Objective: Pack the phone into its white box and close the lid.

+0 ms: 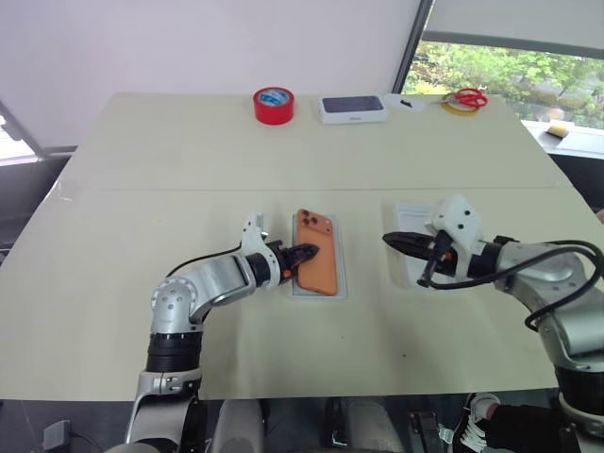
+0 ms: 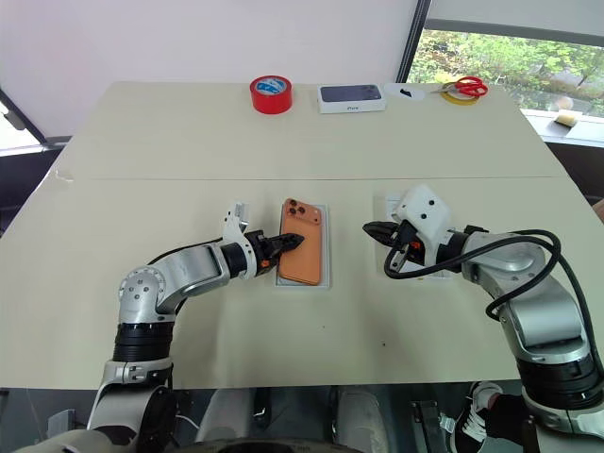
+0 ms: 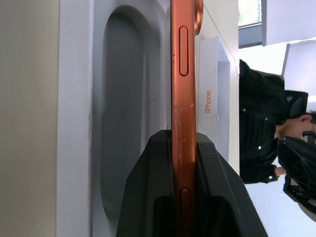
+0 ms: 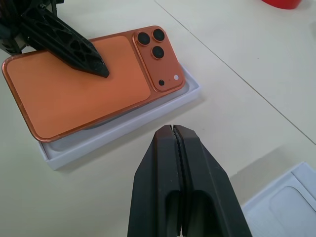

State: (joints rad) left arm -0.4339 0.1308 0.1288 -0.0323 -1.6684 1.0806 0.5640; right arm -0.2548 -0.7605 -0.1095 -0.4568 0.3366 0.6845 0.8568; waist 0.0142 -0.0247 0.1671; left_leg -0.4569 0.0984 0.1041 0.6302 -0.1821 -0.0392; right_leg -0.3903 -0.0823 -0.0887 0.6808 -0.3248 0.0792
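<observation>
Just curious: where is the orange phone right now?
Mid-table, the phone lies over the white box, its edge between the left gripper's fingers.

Orange phone (image 2: pixel 303 243) over the white box (image 2: pixel 324 247), left gripper (image 2: pixel 289 243) on it, red tape roll (image 2: pixel 271 94) behind
</observation>
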